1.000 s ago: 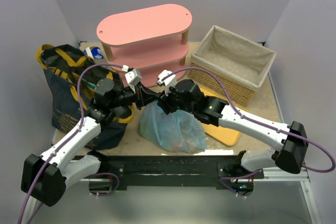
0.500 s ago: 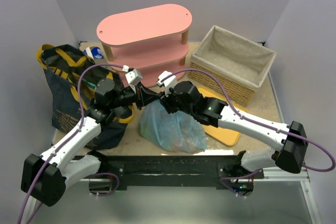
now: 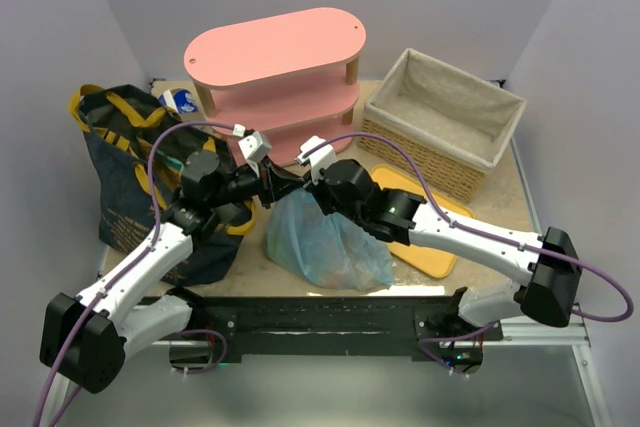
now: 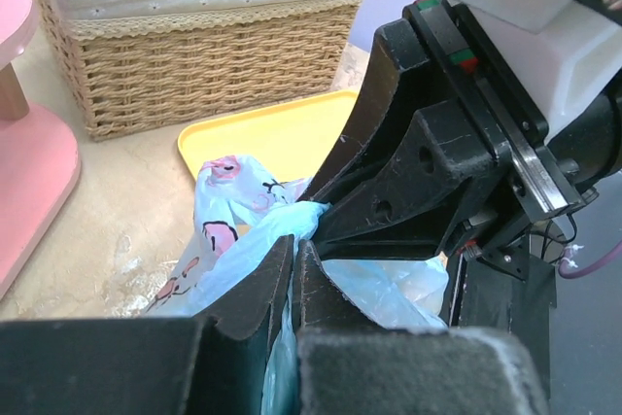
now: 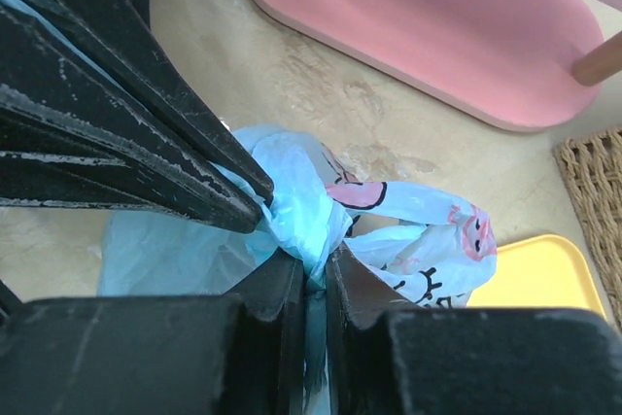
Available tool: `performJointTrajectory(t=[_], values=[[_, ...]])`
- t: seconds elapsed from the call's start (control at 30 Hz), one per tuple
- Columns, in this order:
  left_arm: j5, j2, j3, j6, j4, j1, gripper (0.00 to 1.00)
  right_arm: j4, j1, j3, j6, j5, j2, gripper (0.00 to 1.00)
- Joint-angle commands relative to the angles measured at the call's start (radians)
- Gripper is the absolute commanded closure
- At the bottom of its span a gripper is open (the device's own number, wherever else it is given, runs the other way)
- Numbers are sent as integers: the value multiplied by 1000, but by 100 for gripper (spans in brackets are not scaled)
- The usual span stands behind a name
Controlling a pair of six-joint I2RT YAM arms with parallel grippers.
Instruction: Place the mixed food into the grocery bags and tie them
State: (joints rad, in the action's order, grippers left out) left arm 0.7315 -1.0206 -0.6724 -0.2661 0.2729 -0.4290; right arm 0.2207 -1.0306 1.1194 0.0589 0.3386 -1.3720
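The light-blue patterned plastic bag sits bulging at the table's front middle. Its twisted handles rise between both grippers. My left gripper is shut on one strip of blue plastic. My right gripper faces it tip to tip and is shut on the bunched plastic just under the twist. A loose printed handle loop hangs to the side. The navy denim tote with yellow handles stands at the left. The mixed food is hidden inside the bags.
A pink three-tier shelf stands behind the bags. The lined wicker basket is at the back right, with a yellow tray in front of it. A white and blue item pokes out behind the tote.
My right gripper has moved a little left toward the left gripper and closed on the plastic bag's handle. The left gripper has held still, shut on the bag.
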Motion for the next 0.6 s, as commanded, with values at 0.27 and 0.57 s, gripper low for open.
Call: performJointTrajectory(t=[0.27,0.57], values=[[-29,-38,-159,82,-60,-1,28,29,21,-72,-106,-44,120,86],[190,-193,-243,114,-139,-19,16,-11,26,-144,-159,-115,197,88]])
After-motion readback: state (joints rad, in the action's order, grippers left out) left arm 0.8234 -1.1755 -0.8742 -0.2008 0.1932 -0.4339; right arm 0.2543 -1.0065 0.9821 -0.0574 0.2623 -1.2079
